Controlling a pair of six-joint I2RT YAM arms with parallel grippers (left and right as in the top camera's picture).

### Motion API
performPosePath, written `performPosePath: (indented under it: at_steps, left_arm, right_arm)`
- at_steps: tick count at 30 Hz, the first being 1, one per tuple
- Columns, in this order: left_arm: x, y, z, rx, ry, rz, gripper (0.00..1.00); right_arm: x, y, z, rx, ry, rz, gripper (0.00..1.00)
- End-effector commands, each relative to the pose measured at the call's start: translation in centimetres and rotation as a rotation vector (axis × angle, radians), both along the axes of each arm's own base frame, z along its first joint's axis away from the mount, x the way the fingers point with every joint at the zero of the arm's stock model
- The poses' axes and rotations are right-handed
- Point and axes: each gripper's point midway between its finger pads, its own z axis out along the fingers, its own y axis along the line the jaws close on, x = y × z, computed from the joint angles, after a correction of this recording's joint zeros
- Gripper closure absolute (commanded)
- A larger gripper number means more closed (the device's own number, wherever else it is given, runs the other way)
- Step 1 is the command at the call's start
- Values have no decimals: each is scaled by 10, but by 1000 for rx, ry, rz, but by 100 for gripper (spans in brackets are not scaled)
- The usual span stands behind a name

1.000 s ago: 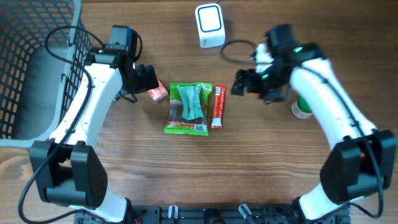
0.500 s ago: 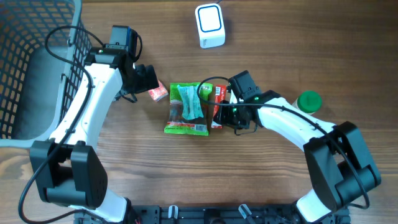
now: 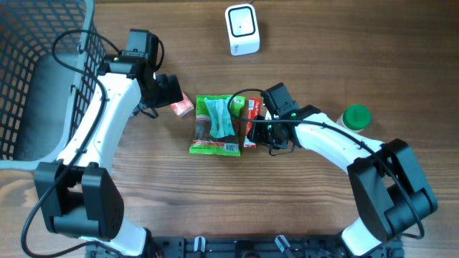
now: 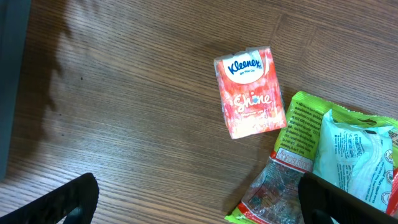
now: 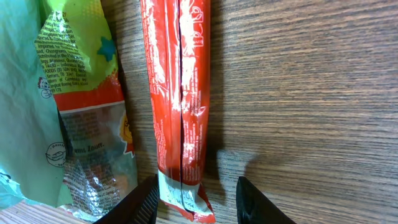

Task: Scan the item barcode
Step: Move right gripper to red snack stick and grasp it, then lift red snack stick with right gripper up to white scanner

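Pickup step in hand. Right gripper (image 5: 196, 200) straddles the near end of the red stick packet (image 3: 251, 122) at mid-table, jaws part-spread with bare wood showing on one side. Left gripper (image 4: 199, 205) hangs spread wide. Next move calls for a firm pinch, a lift, and the barcode presented to the scanner (image 3: 242, 29) at the far side.

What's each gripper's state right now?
Left gripper: open, holding nothing.
Right gripper: open, straddling the red packet's end, not clamped on it.

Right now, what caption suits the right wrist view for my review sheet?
Right gripper straddles the red sachet's near end, green snack pack alongside, on wood table.
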Motion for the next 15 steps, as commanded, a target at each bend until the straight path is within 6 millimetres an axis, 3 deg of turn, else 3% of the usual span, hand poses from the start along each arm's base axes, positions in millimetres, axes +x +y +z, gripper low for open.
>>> performPosePath:
  at_steps: [1,11,15]
  left_arm:
    - [3,0,8,-1,-25,-11,0]
    - [3,0,8,-1,-25,-11,0]
    - [3,0,8,-1,-25,-11,0]
  right_arm:
    - [-2,-3,-10,-24,12,-14,59]
    - [0,-4,-10,-33,3,-17,61]
    - [-5,5,-18,-51,0,12,64]
